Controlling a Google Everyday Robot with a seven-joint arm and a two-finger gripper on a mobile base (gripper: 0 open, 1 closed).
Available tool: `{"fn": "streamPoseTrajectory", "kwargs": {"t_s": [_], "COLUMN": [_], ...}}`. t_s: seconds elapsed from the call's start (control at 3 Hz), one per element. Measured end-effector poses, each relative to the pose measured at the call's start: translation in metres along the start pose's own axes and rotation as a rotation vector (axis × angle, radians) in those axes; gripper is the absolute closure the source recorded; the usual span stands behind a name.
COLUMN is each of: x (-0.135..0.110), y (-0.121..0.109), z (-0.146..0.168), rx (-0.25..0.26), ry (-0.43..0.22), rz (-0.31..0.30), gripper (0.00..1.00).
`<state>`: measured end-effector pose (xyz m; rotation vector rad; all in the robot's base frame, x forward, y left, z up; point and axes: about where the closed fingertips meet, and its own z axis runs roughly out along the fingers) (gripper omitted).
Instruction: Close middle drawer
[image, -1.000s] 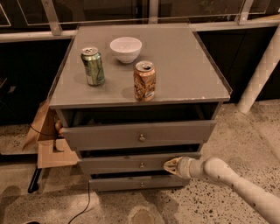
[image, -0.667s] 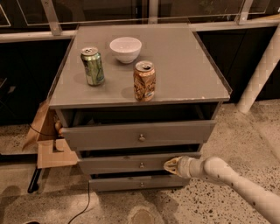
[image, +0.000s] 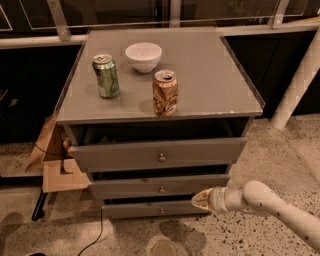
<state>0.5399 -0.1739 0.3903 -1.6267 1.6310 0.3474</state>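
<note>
Tool (image: 195, 200) shifted a little, beside middle drawer (image: 130, 188).

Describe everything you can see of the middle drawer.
The middle drawer is wide and grey, wood by its look, with a flat face and one small round brass knob at its centre. It appears slightly pulled out, with a dark gap above its face, under the top drawer. The gripper is at the face's lower right end; contact cannot be told.
</note>
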Motion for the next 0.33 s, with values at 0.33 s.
{"fn": "streamPoseTrajectory", "kwargs": {"t_s": [0.33], "x": [-0.0053], "y": [0.0526], "z": [-0.027], "rx": [-0.128], "ry": [-0.013], "rz": [0.101], "gripper": [1.0]}}
